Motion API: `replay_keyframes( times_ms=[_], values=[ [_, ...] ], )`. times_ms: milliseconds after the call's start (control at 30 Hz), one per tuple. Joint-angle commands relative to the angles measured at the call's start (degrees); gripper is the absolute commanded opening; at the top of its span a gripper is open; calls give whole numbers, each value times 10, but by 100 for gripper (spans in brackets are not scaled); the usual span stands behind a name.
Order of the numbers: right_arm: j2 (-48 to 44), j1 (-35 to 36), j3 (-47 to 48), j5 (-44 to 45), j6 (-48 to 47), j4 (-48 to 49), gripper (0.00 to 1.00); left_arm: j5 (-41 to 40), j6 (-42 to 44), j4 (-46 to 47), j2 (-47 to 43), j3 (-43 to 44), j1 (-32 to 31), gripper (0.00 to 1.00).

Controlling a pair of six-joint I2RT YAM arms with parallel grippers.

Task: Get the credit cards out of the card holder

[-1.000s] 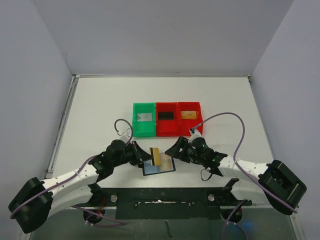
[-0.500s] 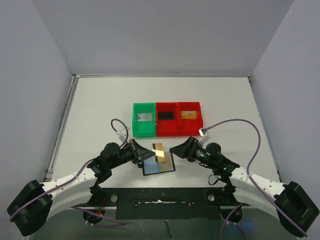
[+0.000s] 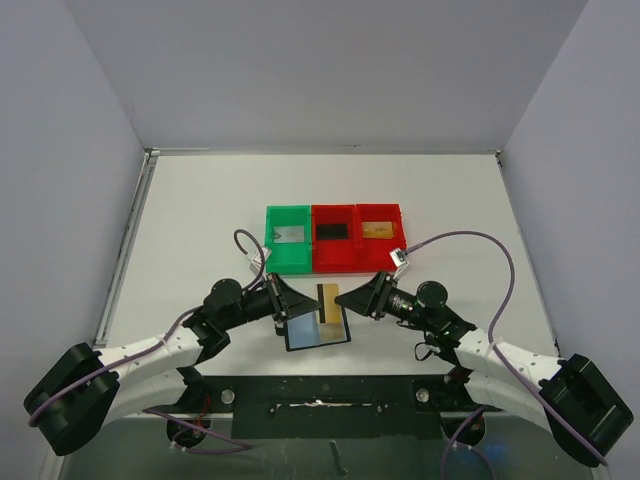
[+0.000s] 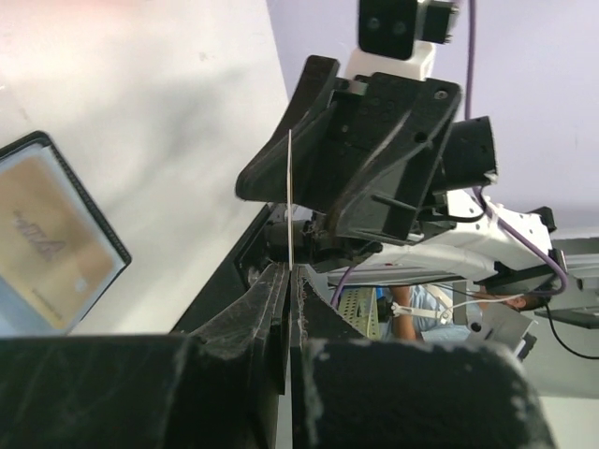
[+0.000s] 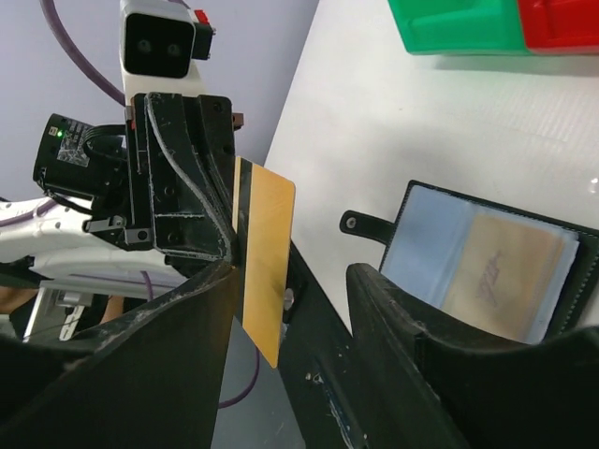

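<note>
The black card holder [image 3: 318, 334] lies open on the table near the front edge, and a tan card shows through its bluish pocket [image 5: 501, 269]. My left gripper [image 3: 284, 303] is shut on a gold credit card [image 3: 326, 301] with a black stripe, held level above the holder. That card appears edge-on [image 4: 290, 192] in the left wrist view. My right gripper [image 3: 344, 297] faces it from the right, open. The gold card [image 5: 264, 262] is between its fingers, close to the left finger [image 5: 201, 318] and well apart from the other.
A green bin [image 3: 288, 240] with a pale grey card stands behind the holder. Beside it are a red bin [image 3: 334, 240] with a black card and another red bin [image 3: 380, 235] with a gold card. The arms' black base plate [image 3: 320, 390] runs along the near edge.
My left gripper has carried the gold card to the right and turned it level. My right gripper pulled back, then came in round the card, its jaws narrowing.
</note>
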Motion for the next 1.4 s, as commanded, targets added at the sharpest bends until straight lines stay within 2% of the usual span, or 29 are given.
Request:
replay_keyframes(
  times_ms=[0, 433, 567, 700, 1000, 1167, 1233, 1300, 1367],
  values=[
    [25, -7, 28, -50, 13, 97, 48, 30, 7, 62, 3, 35, 2, 0],
    [79, -18, 32, -133, 35, 183, 28, 33, 8, 67, -12, 32, 2, 0],
    [82, -18, 39, -165, 24, 188, 26, 34, 11, 68, -18, 30, 2, 0],
    [80, -24, 28, -167, 30, 203, 25, 36, 20, 66, -21, 37, 2, 0],
    [96, -32, 16, -174, 54, 256, 12, 47, 22, 65, -24, 35, 2, 0],
    [97, -33, 16, -174, 55, 258, 0, 47, 24, 65, -24, 34, 2, 0],
    [94, -35, 15, -170, 54, 256, 0, 45, 24, 63, -23, 34, 2, 0],
    [86, -35, 14, -164, 45, 246, 0, 41, 25, 57, -26, 35, 2, 14],
    [73, -36, 16, -152, 32, 215, 0, 35, 30, 39, -33, 39, 2, 35]
  ],
)
